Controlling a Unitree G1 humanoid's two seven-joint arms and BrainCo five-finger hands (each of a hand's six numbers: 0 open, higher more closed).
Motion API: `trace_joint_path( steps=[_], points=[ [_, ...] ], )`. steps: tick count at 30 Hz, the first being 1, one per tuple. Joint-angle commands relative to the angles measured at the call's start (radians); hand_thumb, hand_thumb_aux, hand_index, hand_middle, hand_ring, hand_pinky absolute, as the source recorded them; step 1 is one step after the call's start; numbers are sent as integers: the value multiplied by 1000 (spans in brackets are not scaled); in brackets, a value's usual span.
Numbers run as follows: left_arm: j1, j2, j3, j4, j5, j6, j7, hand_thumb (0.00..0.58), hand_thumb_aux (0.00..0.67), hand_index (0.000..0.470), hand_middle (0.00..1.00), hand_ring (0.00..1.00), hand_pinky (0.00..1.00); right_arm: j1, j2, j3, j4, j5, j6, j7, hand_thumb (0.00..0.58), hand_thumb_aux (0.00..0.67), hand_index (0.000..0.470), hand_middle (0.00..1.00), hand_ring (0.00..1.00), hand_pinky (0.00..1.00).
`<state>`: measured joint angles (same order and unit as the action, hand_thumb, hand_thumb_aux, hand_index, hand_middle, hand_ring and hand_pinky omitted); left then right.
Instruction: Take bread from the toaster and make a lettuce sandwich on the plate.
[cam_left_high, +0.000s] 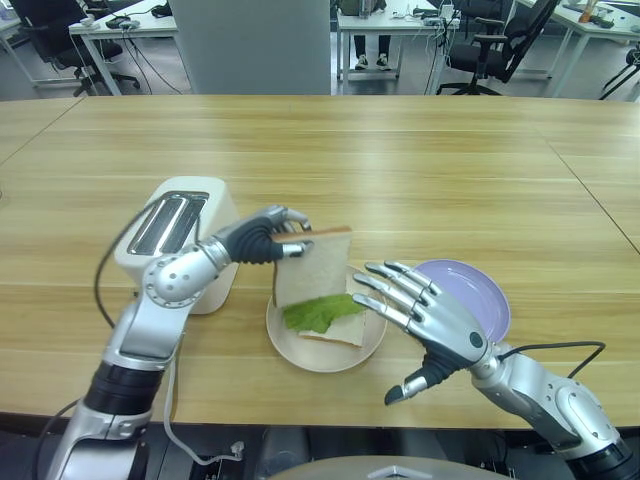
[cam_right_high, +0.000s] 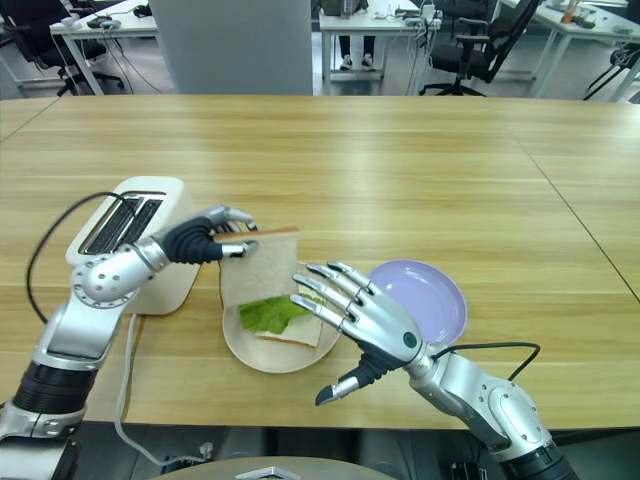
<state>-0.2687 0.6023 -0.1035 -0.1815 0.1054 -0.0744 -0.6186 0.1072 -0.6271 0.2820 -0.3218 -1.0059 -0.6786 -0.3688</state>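
Nearest, the right hand (cam_left_high: 440, 322) hovers with fingers spread, holding nothing, in front of a purple dish (cam_left_high: 482, 295). Its fingertips are just beside the right rim of the plate (cam_left_high: 300, 357). On the plate lies a slice (cam_left_high: 348, 330) with lettuce (cam_left_high: 318, 312) on top. Over the plate's far side the left hand (cam_left_high: 268, 238) pinches a second slice (cam_left_high: 315, 262) by its top left corner, upright, its lower edge at the lettuce. The toaster (cam_left_high: 205, 205) stands left, behind that arm, with a black cable (cam_left_high: 98, 285) looping beside it. Bare tabletop (cam_left_high: 400, 170) lies beyond.
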Motion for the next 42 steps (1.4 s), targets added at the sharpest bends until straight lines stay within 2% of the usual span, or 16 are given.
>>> trace_joint_path(
  steps=[1, 8, 14, 23, 31, 32, 33, 34, 35, 36, 37, 38, 39, 40, 41, 42],
  points=[
    [-31, -58, -74, 124, -31, -35, -53, 580, 670, 460, 1000, 1000, 1000, -12, -1, 63, 71, -19, -22, 76, 0, 0, 0, 0, 0, 0],
    [-150, -149, -166, 429, -9, -130, -117, 580, 670, 460, 1000, 1000, 1000, -72, 50, 192, 268, 41, 20, 300, 0, 0, 0, 0, 0, 0],
    [-244, -186, -194, 668, 25, -218, -126, 580, 670, 460, 1000, 1000, 1000, -108, 79, 223, 348, 70, 51, 375, 0, 0, 0, 0, 0, 0],
    [-298, -193, -234, 832, 122, -320, -87, 580, 670, 460, 1000, 1000, 1000, -128, 101, 220, 376, 119, 74, 393, 0, 0, 0, 0, 0, 0],
    [-325, -160, -301, 916, 295, -407, 39, 580, 670, 460, 1000, 1000, 1000, -129, 127, 226, 377, 227, 63, 451, 0, 0, 0, 0, 0, 0],
    [-330, -157, -311, 926, 319, -419, 61, 579, 644, 442, 1000, 1000, 1000, -129, 130, 225, 378, 241, 63, 457, 0, 0, 0, 0, 0, 0],
    [-336, -155, -320, 937, 342, -432, 87, 550, 518, 355, 1000, 1000, 1000, -129, 134, 225, 378, 258, 63, 465, 0, 0, 0, 0, 0, 0],
    [-342, -155, -329, 947, 360, -443, 104, 512, 441, 303, 1000, 1000, 1000, -128, 138, 224, 379, 273, 62, 472, 0, 0, 0, 0, 0, 0],
    [-348, -153, -337, 955, 379, -454, 123, 512, 441, 303, 1000, 1000, 1000, -128, 142, 223, 378, 291, 64, 481, 0, 0, 0, 0, 0, 0],
    [-354, -150, -346, 958, 402, -464, 149, 343, 242, 166, 1000, 1000, 1000, -128, 146, 222, 377, 309, 64, 490, 0, 0, 0, 0, 0, 0],
    [-361, -145, -355, 960, 431, -475, 185, 18, 11, 7, 804, 804, 804, -127, 149, 221, 376, 328, 65, 499, 0, 0, 0, 0, 0, 0],
    [-368, -143, -360, 961, 454, -480, 221, 0, 0, 0, 514, 514, 514, -127, 152, 220, 376, 342, 66, 507, 0, 0, 0, 0, 0, 0],
    [-377, -140, -366, 961, 479, -487, 260, 0, 0, 0, 514, 514, 514, -127, 154, 219, 378, 354, 67, 515, 0, 0, 0, 0, 0, 0],
    [-386, -137, -373, 959, 507, -493, 299, 0, 0, 0, 188, 188, 188, -127, 157, 218, 381, 365, 70, 523, 0, 0, 0, 0, 0, 0],
    [-395, -133, -381, 956, 535, -500, 335, 0, 0, 0, 0, 0, 0, -129, 159, 217, 384, 371, 73, 528, 0, 0, 0, 0, 0, 0],
    [-403, -128, -387, 949, 565, -506, 385, 0, 0, 0, 0, 0, 0, -130, 161, 217, 387, 375, 75, 533, 0, 0, 0, 0, 0, 0]
  ],
)
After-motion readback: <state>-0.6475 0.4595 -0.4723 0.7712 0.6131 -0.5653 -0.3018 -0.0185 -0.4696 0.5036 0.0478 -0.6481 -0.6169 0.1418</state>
